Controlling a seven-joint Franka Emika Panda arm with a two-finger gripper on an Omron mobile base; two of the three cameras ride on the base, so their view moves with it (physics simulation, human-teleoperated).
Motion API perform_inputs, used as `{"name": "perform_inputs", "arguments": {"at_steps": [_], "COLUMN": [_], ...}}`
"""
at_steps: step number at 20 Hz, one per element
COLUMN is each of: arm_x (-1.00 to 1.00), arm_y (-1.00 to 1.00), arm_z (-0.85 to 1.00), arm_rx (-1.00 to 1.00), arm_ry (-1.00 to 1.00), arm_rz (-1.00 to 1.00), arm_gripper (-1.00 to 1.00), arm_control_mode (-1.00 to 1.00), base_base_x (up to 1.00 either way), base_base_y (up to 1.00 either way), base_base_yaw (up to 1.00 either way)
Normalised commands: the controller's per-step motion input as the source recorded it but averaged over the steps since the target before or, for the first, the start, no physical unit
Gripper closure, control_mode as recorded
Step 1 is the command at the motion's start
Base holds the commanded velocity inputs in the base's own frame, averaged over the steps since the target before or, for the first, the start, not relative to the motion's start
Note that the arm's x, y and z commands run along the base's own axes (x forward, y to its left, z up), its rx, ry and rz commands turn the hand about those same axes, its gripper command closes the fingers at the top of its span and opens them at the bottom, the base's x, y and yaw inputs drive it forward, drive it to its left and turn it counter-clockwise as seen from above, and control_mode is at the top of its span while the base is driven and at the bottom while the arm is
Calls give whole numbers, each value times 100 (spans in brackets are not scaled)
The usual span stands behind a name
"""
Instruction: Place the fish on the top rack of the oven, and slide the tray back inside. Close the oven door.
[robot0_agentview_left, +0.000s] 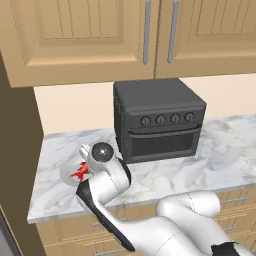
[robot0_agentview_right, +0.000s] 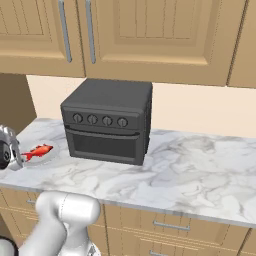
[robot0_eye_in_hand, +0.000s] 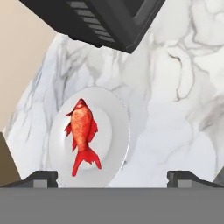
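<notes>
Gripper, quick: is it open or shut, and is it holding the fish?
Gripper: open, holding nothing; the fish lies on its plate.

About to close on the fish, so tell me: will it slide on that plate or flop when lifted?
The fish lies flat on a smooth white plate, so a nudge would probably make it skid. It looks small and rigid, so likely light and not floppy. The gripper is open above it.

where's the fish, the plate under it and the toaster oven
fish (robot0_eye_in_hand: 83, 133), hand view, middle of its body
plate (robot0_eye_in_hand: 116, 131), hand view, bare white part right of the fish
toaster oven (robot0_agentview_right: 102, 142), right base view, front door panel below the knobs
</notes>
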Motion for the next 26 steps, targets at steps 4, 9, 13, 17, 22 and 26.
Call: {"name": "perform_inputs", "arguments": {"at_steps": [4, 9, 13, 17, 22, 26], "arm_x": [53, 35, 24, 8, 14, 22], "arm_y": [7, 0, 5, 24, 27, 22], "arm_z": [-5, -12, -24, -35, -33, -39], "arm_rx": [0, 0, 0, 0, 0, -1], "arm_ry": [14, 18, 8, 10, 9, 5], "arm_rz": [0, 2, 4, 3, 1, 2], "arm_gripper": [-100, -100, -100, -100, -100, -100], "arm_control_mode": [-100, -100, -100, -100, -100, -100], "base_base_x": [0, 0, 0, 0, 0, 0], "base_base_y": [0, 0, 0, 0, 0, 0], "base_base_yaw": [0, 0, 0, 0, 0, 0]}}
